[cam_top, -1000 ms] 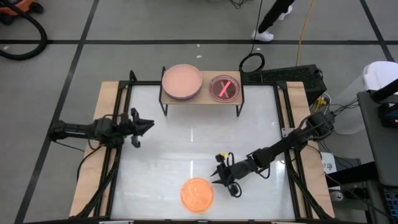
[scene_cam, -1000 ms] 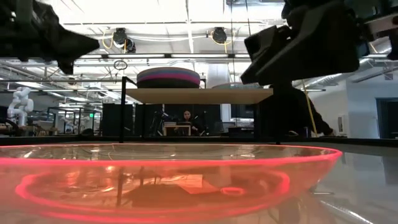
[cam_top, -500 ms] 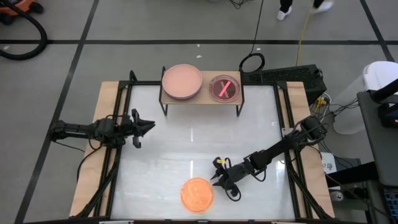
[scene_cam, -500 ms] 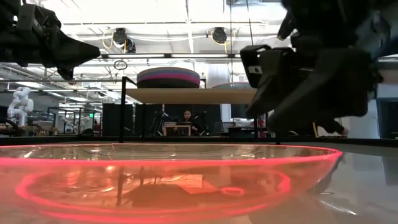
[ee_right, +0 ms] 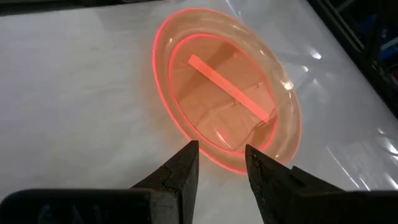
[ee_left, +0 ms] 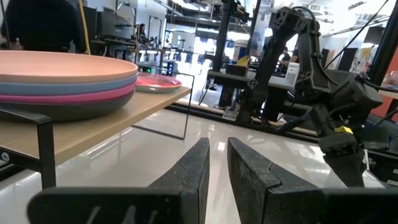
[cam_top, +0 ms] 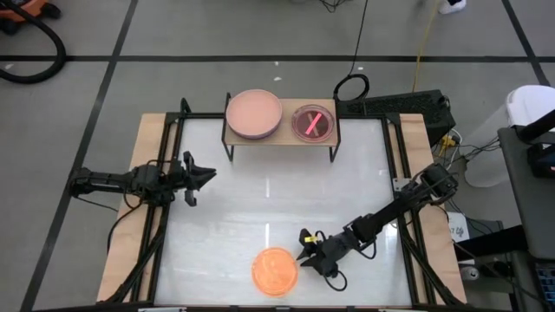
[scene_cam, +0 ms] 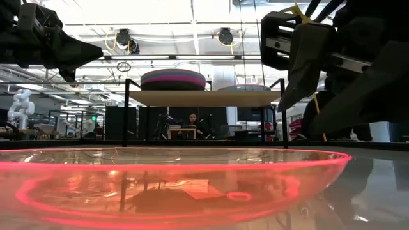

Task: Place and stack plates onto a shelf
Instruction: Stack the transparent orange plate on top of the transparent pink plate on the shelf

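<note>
One translucent orange plate (cam_top: 275, 270) lay alone on the white table (cam_top: 225, 199), low and centre in the high view, and it looked like the only plate you had left to move. In the upper middle of that frame the shelf (cam_top: 282, 137) already carried most of the load: a stack of larger plates (cam_top: 254, 113) with a dusty pink one on top sat on its left half, and a small pink translucent plate (cam_top: 312, 122) on its right half. The left wrist view showed blue, magenta and dark grey rims under the pink top plate.

Your right gripper (cam_top: 303, 250) was just to the right of the orange plate's rim, near it but not touching, its fingers (ee_right: 180, 168) parted narrowly and holding nothing. In the right wrist view the plate's near edge sat just beyond the fingertips.

Your left gripper (cam_top: 208, 174) waited at the left of the table, well apart from the plate, fingers nearly together and empty.

By my reading, what remained was grasping the orange plate's rim, carrying it to the shelf and setting it on the small pink plate.
</note>
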### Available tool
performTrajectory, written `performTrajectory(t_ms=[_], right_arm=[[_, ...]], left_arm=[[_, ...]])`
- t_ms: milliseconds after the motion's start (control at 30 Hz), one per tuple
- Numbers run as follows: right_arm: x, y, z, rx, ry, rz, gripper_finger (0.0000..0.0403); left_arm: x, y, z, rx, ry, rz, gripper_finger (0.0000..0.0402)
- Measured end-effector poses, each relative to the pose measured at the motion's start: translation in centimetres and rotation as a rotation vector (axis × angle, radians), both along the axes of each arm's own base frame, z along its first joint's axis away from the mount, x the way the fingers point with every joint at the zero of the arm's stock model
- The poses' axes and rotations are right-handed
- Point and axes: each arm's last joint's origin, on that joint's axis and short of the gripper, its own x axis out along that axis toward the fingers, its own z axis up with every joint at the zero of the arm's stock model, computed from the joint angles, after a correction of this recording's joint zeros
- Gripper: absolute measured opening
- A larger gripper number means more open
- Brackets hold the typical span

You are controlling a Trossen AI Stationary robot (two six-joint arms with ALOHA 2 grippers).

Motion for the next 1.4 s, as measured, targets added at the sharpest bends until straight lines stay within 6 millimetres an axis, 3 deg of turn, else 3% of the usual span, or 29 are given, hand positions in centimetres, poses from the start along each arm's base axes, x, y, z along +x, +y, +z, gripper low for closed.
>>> performTrajectory(t_ms=[467,1400], right_arm=[[0.9,1.8,-1.7,-0.093,-0.011,0.036,0.0116],[1.3,2.0,-1.6,-0.125,-0.061,0.063,0.0116]], left_arm=[[0.0,0.0,0.0,0.0,0.001,0.0,0.0062],[0.0,0.0,0.0,0.001,0.0,0.0,0.0062]])
